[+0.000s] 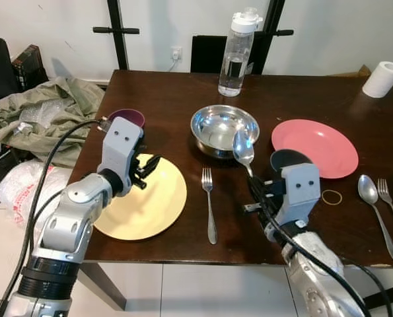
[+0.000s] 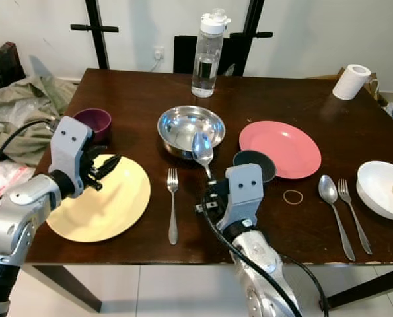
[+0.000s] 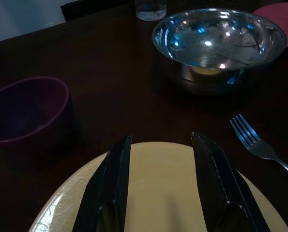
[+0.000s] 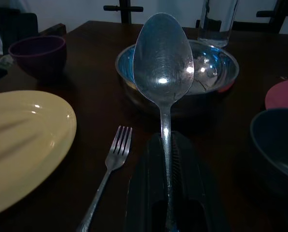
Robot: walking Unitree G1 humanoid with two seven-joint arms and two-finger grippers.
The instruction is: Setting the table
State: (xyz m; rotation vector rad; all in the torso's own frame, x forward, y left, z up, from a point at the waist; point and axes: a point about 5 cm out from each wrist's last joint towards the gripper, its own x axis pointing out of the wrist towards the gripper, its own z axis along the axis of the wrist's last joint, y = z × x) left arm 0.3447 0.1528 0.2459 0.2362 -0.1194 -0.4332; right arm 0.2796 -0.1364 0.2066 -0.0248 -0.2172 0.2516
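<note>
A yellow plate (image 1: 153, 205) lies at the table's front left, and a fork (image 1: 209, 198) lies just to its right. My left gripper (image 1: 146, 170) hovers open over the plate's far edge, its two black fingers (image 3: 110, 183) spread with nothing between them. My right gripper (image 1: 257, 191) is shut on the handle of a metal spoon (image 1: 242, 148), which it holds above the table to the right of the fork. The spoon's bowl (image 4: 163, 58) points up toward a steel bowl (image 1: 216, 125) in the table's middle.
A pink plate (image 1: 315, 146) with a dark bowl (image 2: 254, 162) at its near edge lies right of centre. Farther right lie a spoon (image 2: 333, 211), a fork (image 2: 353, 214), a white bowl (image 2: 384, 188) and a rubber band (image 2: 292, 196). A purple bowl (image 2: 94, 122), water bottle (image 1: 238, 53) and paper roll (image 1: 383, 79) stand behind.
</note>
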